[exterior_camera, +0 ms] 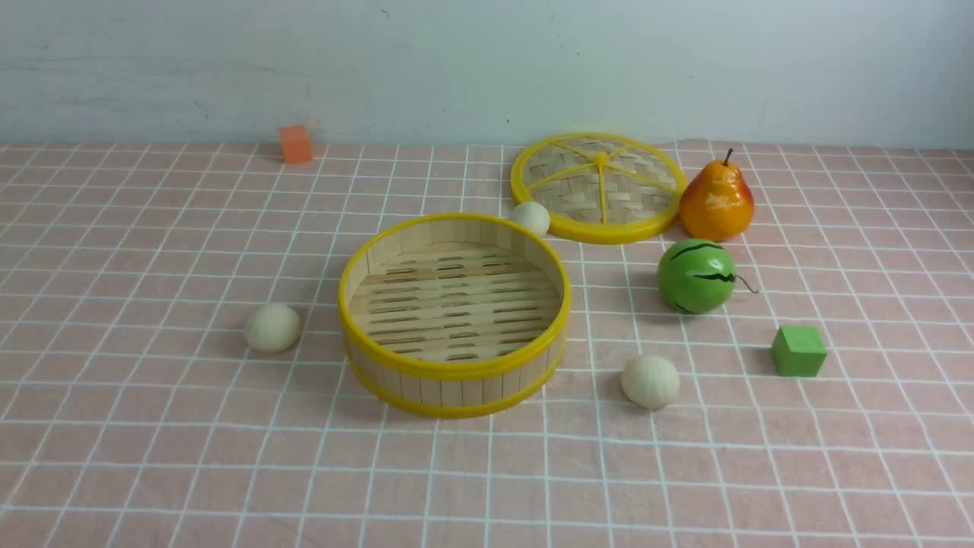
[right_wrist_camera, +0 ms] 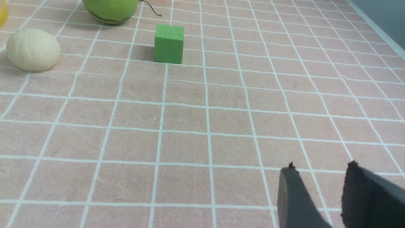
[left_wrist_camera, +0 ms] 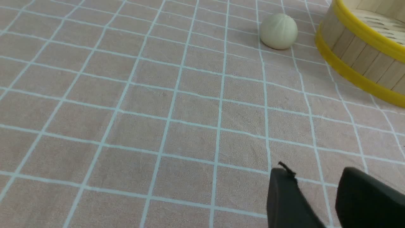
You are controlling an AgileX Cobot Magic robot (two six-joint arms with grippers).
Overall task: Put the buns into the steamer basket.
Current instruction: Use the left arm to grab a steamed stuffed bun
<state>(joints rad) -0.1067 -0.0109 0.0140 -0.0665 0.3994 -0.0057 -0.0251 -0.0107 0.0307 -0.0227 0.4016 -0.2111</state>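
The steamer basket [exterior_camera: 454,377] stands mid-table, nothing lying on its slatted floor; its wall [left_wrist_camera: 354,53] also shows in the left wrist view. One bun [exterior_camera: 272,328] lies to its left, one [exterior_camera: 650,381] at its front right, one [exterior_camera: 530,218] behind its far rim. My left gripper [left_wrist_camera: 316,177] hovers over bare cloth, open, well short of the left bun [left_wrist_camera: 278,31]. My right gripper [right_wrist_camera: 319,172] is open too, with nothing between its fingers, far from the front-right bun [right_wrist_camera: 33,50]. Neither arm shows in the front view.
A woven lid [exterior_camera: 598,185] with yellow spokes lies behind the basket. Beside it stands a pear [exterior_camera: 716,199], with a green striped melon ball [exterior_camera: 696,275] in front of it. A green cube [exterior_camera: 798,351] sits at the right, an orange cube [exterior_camera: 295,144] far back left.
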